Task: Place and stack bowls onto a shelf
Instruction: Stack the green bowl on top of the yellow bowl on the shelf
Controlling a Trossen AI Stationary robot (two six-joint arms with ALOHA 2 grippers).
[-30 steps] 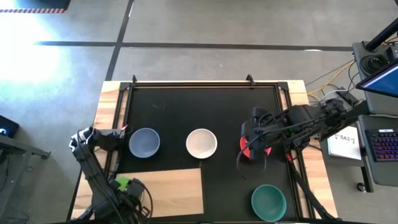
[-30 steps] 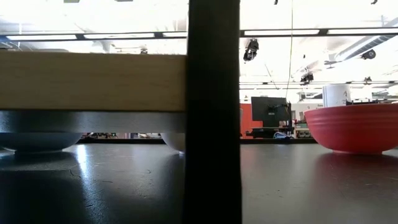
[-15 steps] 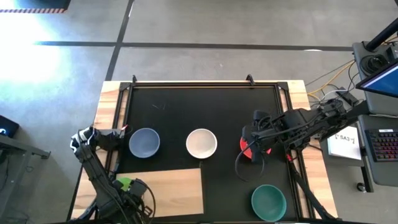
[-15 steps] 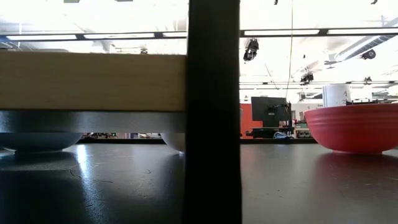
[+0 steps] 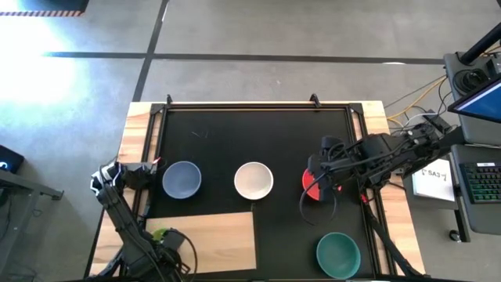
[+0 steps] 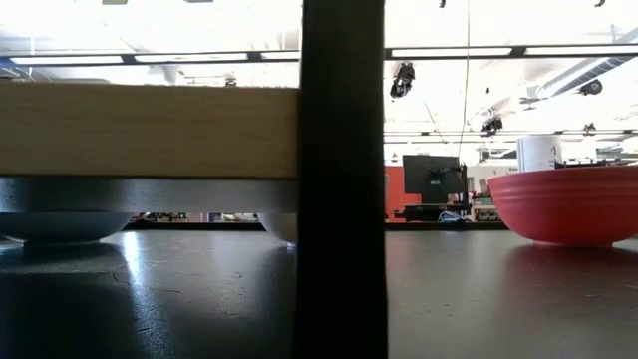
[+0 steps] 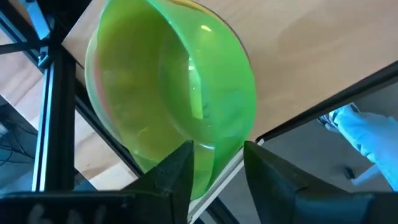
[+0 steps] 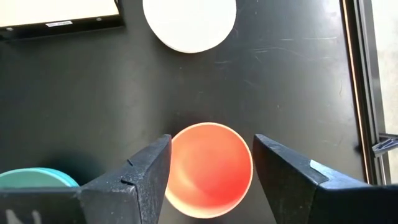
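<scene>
A green bowl (image 7: 171, 87) sits on the left end of the light-wood shelf (image 5: 211, 235), with another rim showing just under its edge. My left gripper (image 7: 217, 152) points down over it, open, one finger on each side of the bowl's rim. The red bowl (image 8: 208, 171) rests on the black mat at the right. My right gripper (image 8: 211, 180) hangs open above it, its fingers spread narrower than the bowl and clear of it. A slate-blue bowl (image 5: 182, 178), a white bowl (image 5: 254, 179) and a teal bowl (image 5: 338, 253) also stand on the mat. My left gripper has its fingers (image 7: 177, 177) either side of the green bowl's rim (image 7: 217, 158), one inside the bowl and one outside, coming from above. Whether they touch the rim I cannot tell. The bowl sits on the shelf.
A black frame rail (image 7: 50, 93) runs close beside the green bowl at the shelf's left end. In the low view a dark post (image 6: 344, 179) and the shelf's edge (image 6: 150, 130) block much of the sight. There is bare mat (image 5: 258, 133) toward the far edge.
</scene>
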